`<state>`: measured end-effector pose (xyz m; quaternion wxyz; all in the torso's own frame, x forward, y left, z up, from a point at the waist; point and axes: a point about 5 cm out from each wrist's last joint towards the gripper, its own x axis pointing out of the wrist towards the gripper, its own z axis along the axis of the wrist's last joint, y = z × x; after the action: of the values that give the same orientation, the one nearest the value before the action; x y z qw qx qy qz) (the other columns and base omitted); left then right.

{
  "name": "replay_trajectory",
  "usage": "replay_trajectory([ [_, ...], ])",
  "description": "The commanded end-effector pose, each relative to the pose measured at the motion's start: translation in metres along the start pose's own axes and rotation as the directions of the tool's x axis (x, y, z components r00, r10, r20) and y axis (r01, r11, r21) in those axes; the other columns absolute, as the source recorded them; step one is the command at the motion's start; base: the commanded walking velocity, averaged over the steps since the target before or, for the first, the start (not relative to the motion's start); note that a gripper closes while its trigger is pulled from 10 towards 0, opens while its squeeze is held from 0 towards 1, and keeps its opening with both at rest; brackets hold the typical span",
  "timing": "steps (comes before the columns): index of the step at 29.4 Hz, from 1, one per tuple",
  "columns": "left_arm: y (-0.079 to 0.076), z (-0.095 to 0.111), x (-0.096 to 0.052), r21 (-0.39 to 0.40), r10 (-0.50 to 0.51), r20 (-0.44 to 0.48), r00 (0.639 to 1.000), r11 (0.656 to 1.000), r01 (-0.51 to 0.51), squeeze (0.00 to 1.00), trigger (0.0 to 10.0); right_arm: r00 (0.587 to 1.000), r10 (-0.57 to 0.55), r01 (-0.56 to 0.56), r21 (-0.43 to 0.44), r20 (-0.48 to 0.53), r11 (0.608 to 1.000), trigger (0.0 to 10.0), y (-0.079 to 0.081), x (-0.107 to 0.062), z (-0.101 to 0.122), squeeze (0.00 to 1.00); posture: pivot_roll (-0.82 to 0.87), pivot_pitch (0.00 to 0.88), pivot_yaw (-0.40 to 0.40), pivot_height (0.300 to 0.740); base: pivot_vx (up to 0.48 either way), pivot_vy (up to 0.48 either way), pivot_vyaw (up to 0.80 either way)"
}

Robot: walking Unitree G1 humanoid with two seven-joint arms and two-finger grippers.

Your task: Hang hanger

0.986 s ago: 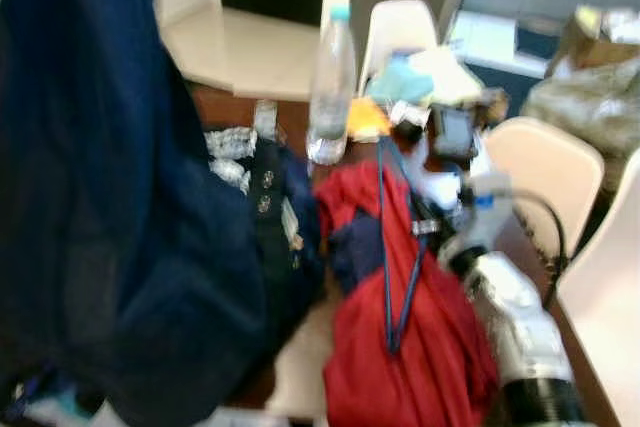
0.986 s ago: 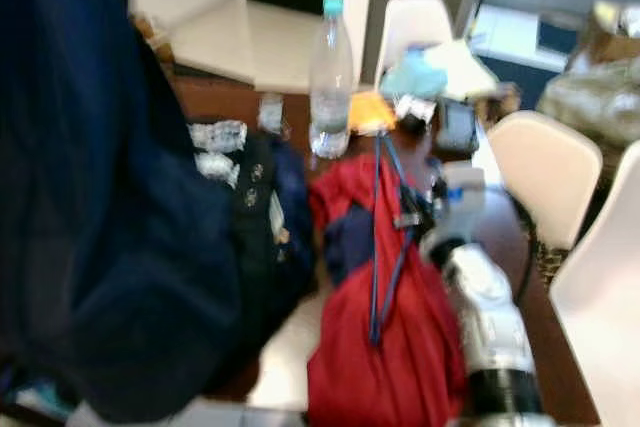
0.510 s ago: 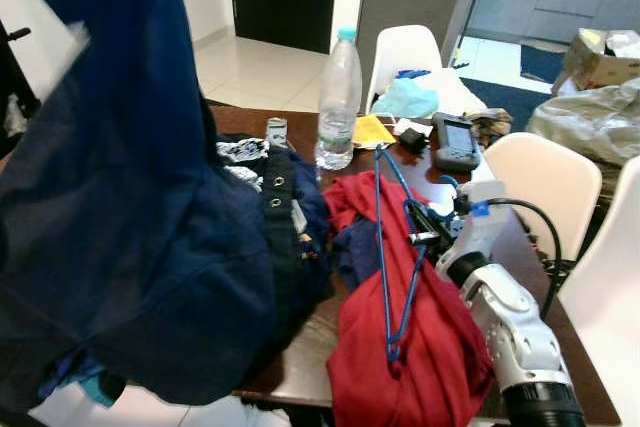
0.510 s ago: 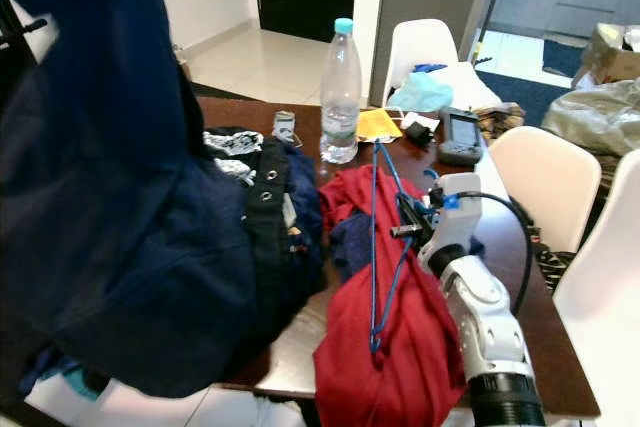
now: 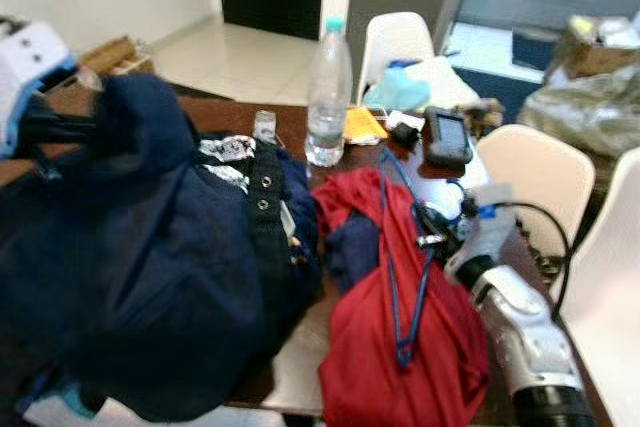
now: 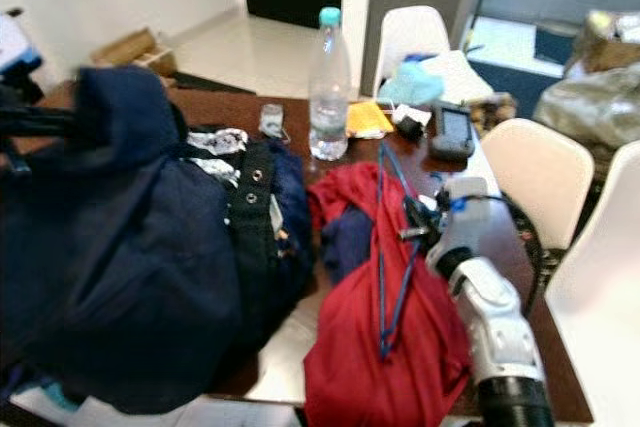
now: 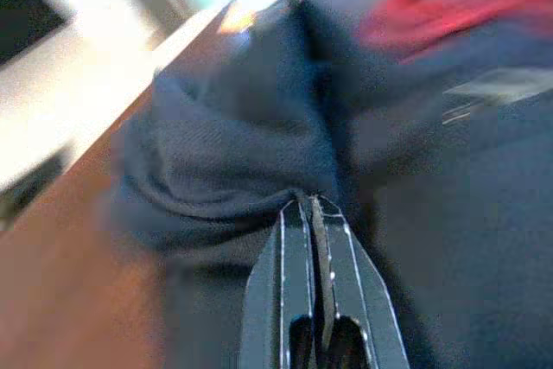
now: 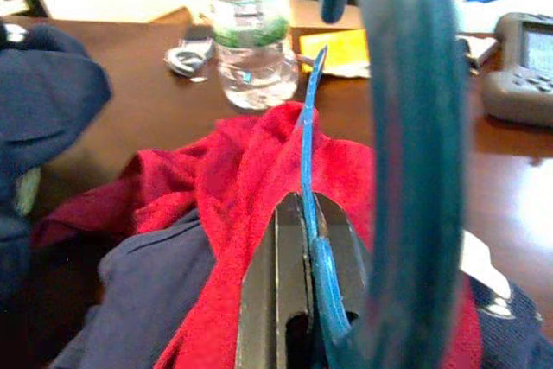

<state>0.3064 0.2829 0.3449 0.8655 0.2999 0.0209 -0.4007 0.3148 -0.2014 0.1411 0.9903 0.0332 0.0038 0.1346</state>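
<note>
Taking the water bottle [image 5: 327,92] as the landmark, the left pincer [image 7: 309,206] sits far to its left and nearer the robot. Its two black fingers are pressed together on a bunched fold of the navy garment [image 5: 140,277]. That cloth hangs from the grip in a broad heap that spreads over the near left part of the brown counter [image 6: 215,109] and drapes past its front edge. Between this heap and the bottle lie a dark strap with metal eyelets [image 5: 264,197] and a crumpled black-and-white patterned piece [image 5: 222,147].

The bottle stands upright with a pale blue cap, and just to its right lies a yellow paper [image 5: 361,124]. In front of the bottle and slightly to its right lies the red garment [image 6: 385,327], which spills over the counter's near edge. A patch of blue-grey cloth [image 5: 352,242] shows at its left side. The blue hanger [image 6: 392,247] is held in the air over this red cloth. The right pincer [image 8: 304,222], to the bottle's front right, is clamped tight on the hanger's thin wire close to the hook. The silver right arm [image 5: 520,322] runs back toward the robot.

Farther right of the bottle, a grey handheld device [image 5: 445,135] lies on the counter, and white chairs [image 5: 535,172] stand beyond its right edge.
</note>
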Motion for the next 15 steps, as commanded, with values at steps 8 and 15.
replay_trajectory([
  [8,-0.073,0.053,-0.012,0.02,-0.494,0.37,0.787,0.851,0.525,0.0,10.0,1.0,-0.003,0.003,-0.002,-0.026,1.0,10.0,-0.003,-0.002,-0.004,0.0,0.13,0.076,-0.038,0.74,0.0,0.0,0.0],
  [15,-0.098,0.025,-0.004,-0.092,-0.569,0.261,0.78,0.789,0.607,0.0,10.0,0.999,-0.003,0.003,-0.005,-0.033,1.0,10.0,-0.004,-0.003,-0.004,0.0,0.13,0.078,-0.037,0.74,0.0,0.0,0.0],
])
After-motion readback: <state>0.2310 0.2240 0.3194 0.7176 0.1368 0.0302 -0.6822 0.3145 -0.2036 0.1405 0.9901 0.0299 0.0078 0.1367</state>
